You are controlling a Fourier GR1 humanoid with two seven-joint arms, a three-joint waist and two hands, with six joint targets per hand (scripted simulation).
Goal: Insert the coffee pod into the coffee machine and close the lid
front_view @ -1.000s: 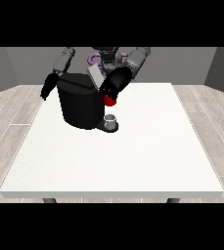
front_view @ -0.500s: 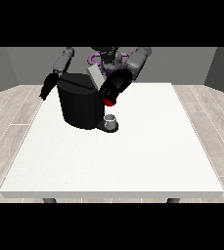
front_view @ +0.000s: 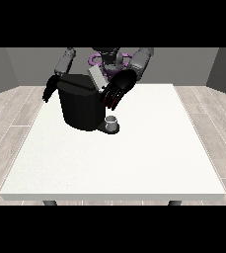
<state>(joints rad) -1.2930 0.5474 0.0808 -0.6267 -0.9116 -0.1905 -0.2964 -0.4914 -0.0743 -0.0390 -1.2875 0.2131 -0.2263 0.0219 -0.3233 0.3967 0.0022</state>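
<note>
Just above the coffee machine (front_view: 82, 106), straight fingers (front_view: 115, 95), red thing underneath

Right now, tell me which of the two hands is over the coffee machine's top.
The hand at the view's right, fingers spread above the coffee machine. The hand at the view's left hangs beside it.

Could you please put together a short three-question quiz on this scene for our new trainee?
1. True or false: the hand at the view's right is over the coffee machine.
2. What stands on the machine's base at its front? A) a small cup B) a plate C) a spoon
3. Fill in: the hand at the view's left hangs beside the machine's ____ side in the view.

Key: 1 true; 2 A, the small cup; 3 left.
</note>
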